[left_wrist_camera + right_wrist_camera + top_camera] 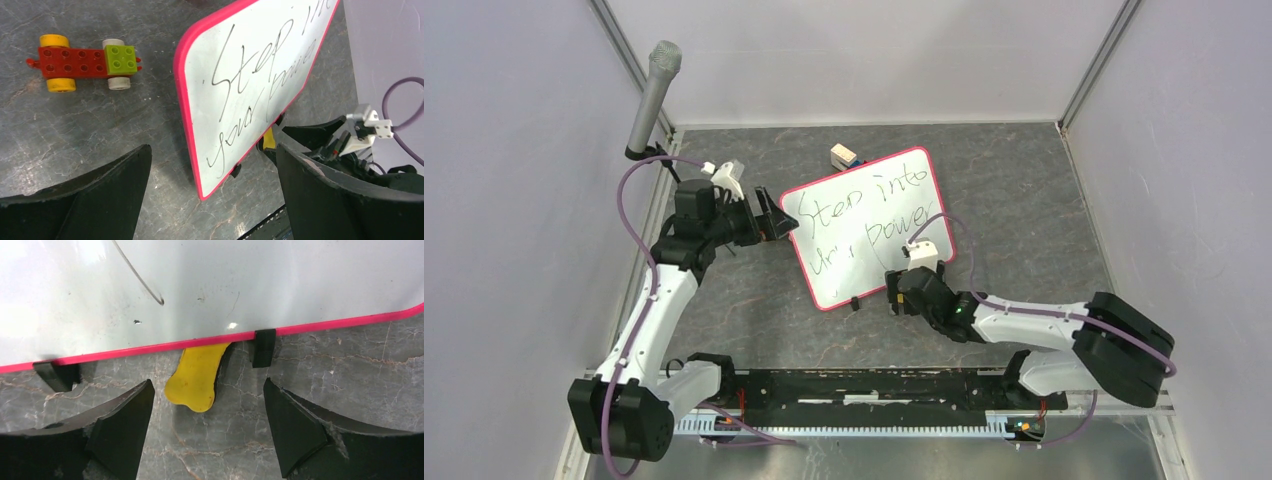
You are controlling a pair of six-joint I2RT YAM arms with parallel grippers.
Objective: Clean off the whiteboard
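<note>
The whiteboard [869,225] lies mid-table, white with a pink rim and black handwriting. My left gripper [779,220] is open and empty at its left edge. In the left wrist view the board [250,85] sits ahead between the spread fingers [120,185]. My right gripper [904,292] is open and empty at the board's near edge. The right wrist view shows the rim [150,347], two black clips [263,346] and a flat yellow piece [195,377] sticking out from under the board, just ahead of the open gripper [207,412].
A red brick toy car [82,62] with yellow wheels and a green block stands on the table to the left of the board. A small toy [844,156] shows at the board's far edge. A microphone [652,95] stands at the back left. Walls close in the sides.
</note>
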